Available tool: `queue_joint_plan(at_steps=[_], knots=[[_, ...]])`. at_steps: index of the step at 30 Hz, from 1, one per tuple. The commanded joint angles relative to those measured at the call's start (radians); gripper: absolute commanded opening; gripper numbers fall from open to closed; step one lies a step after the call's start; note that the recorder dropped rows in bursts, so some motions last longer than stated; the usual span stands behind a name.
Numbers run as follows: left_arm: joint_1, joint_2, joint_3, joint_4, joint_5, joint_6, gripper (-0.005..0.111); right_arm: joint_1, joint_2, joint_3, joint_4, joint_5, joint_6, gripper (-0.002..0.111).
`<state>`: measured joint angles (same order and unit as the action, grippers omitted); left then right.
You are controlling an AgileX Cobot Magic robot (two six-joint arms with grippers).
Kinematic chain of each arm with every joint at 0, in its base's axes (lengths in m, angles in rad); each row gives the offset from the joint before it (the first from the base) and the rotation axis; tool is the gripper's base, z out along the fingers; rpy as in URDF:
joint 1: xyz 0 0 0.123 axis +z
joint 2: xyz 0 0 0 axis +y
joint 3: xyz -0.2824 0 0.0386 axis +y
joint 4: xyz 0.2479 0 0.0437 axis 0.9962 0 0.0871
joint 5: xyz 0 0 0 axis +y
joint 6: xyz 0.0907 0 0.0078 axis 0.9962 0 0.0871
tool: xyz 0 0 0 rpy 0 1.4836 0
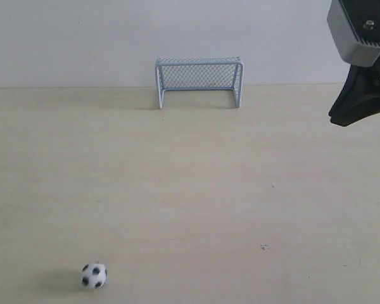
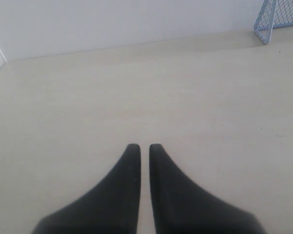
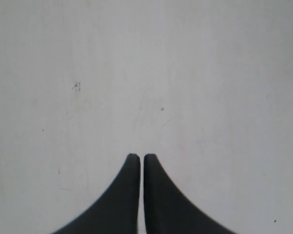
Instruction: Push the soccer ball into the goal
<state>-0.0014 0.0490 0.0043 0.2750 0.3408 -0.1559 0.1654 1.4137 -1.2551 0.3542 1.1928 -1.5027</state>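
The soccer ball, tiny, white with black patches, rests on the table near the front left. The goal, pale blue frame with mesh, stands at the back centre against the wall, its mouth facing the front; one corner of the goal shows in the left wrist view. My right gripper hangs high at the right edge, far from the ball, and my right gripper is shut and empty. My left gripper is shut with nothing held; it is out of the exterior view. Neither wrist view shows the ball.
The pale wooden table runs back to a white wall. A small dark mark lies on the table at the front right.
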Motion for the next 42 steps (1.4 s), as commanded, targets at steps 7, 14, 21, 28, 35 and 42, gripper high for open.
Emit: queue_joint_plan(at_steps=[7, 14, 21, 28, 35, 42], knots=[[-0.008, 0.006, -0.004, 0.0, -0.003, -0.009, 0.006, -0.006, -0.089, 0.082, 0.063, -0.075, 0.089, 0.0], [-0.008, 0.006, -0.004, 0.0, -0.003, -0.009, 0.006, -0.006, -0.161, 0.15, 0.088, -0.138, 0.16, 0.0], [-0.008, 0.006, -0.004, 0.0, -0.003, -0.009, 0.006, -0.006, -0.199, 0.152, 0.096, -0.112, 0.283, 0.0], [-0.008, 0.006, -0.004, 0.0, -0.003, -0.009, 0.006, -0.006, -0.206, 0.152, 0.116, -0.094, 0.35, 0.0], [-0.008, 0.006, -0.004, 0.0, -0.003, -0.009, 0.006, -0.006, -0.206, 0.152, 0.125, -0.14, 0.39, 0.0], [-0.008, 0.006, -0.004, 0.0, -0.003, -0.009, 0.006, -0.006, -0.231, 0.154, 0.079, -0.276, 0.661, 0.0]])
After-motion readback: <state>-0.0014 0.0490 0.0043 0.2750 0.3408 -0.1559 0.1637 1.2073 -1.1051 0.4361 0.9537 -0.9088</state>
